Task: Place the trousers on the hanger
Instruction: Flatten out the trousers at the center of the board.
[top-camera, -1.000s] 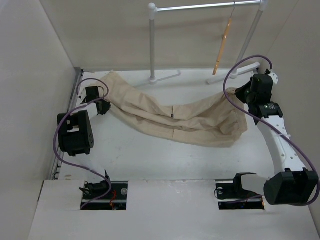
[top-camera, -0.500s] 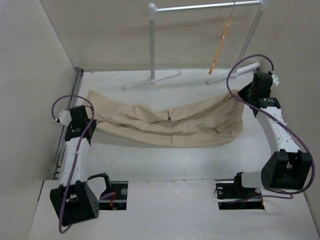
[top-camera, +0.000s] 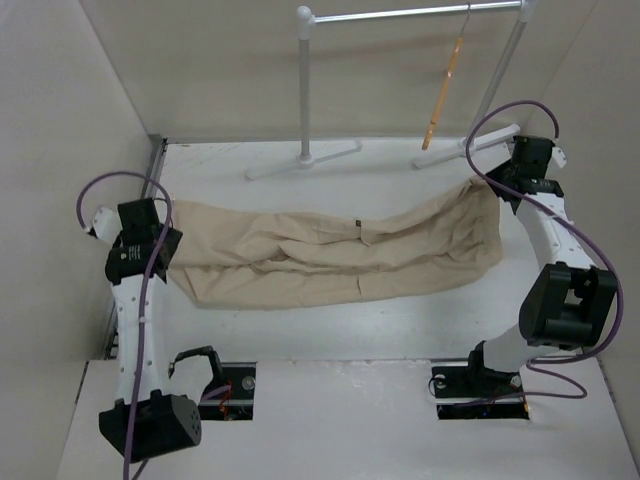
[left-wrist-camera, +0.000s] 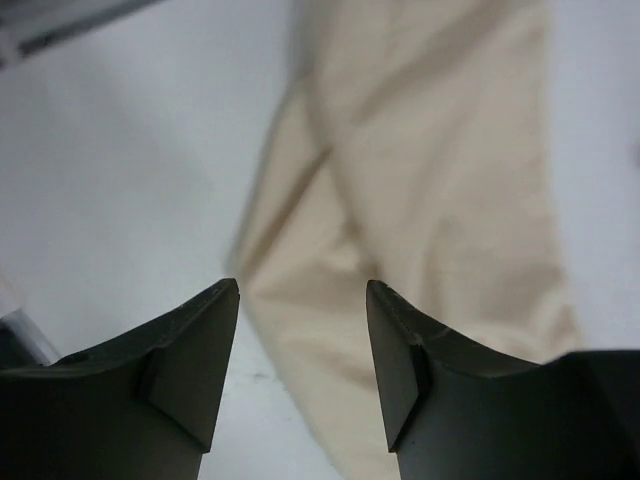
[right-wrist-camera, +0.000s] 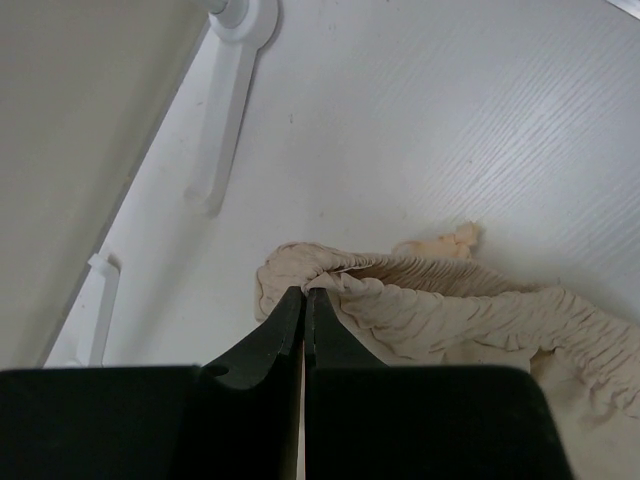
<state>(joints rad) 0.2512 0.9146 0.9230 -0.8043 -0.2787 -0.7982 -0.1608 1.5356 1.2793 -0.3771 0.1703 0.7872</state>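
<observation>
Trousers (top-camera: 340, 255) are lying stretched lengthwise across the surface (top-camera: 330, 340), running from the left edge to the right edge. They are well apart from the hanger (top-camera: 443, 90), which is hanging from the rail of the white rack (top-camera: 400, 14) at the back right.

1. The left fingers (left-wrist-camera: 190, 350) are standing parted with a clear gap and are holding nothing. The left end of the cloth is lying below and beyond them.
2. The right fingers (right-wrist-camera: 275, 340) are pressing fully together on a gathered edge of the cloth at its right end.

Step in hand, as a judgement: the garment is being laid out flat, and hanging is not yet begun.

Next move, as a judgement: it is calling for a fresh hold by the left fingers, then a lift toward the hanger with the cloth kept taut so that it is not bunching.

The left wrist is pointing down over the left edge, with its forearm running back to the near base. The right arm is reaching forward along the right edge with its elbow raised and its wrist near the rack's foot.
</observation>
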